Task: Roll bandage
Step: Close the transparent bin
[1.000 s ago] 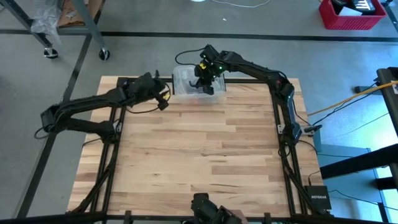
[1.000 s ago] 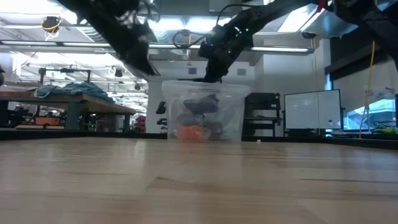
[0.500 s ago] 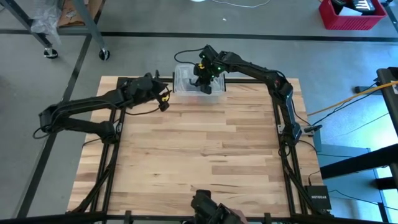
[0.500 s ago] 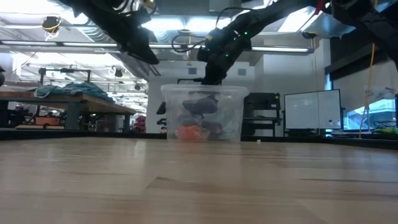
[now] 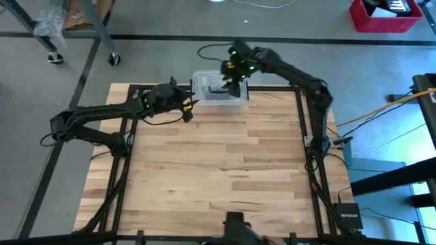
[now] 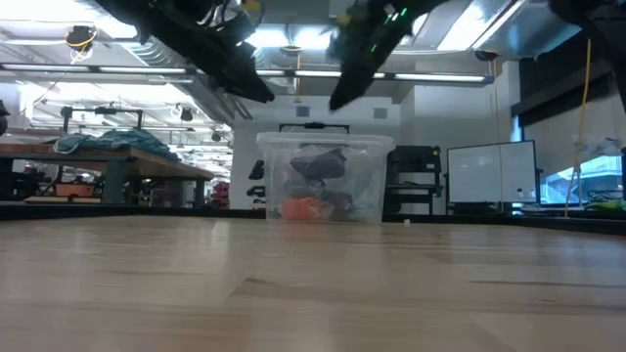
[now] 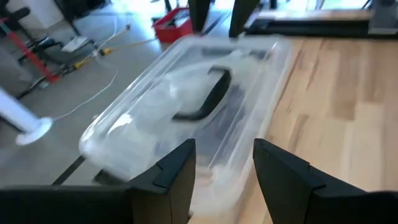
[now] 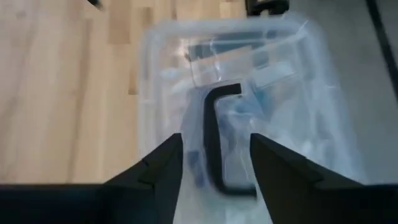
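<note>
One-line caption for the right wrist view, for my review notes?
Right end effector, fingers apart, hovers above the black handle of the closed clear box at the table edge.

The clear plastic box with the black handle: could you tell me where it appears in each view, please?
High view: box at the table's far edge, between both arms.
Low view: centre, standing on the table.
Left wrist view: ahead of the fingers.
Right wrist view: directly below.
Shared landmark: its black handle.
</note>
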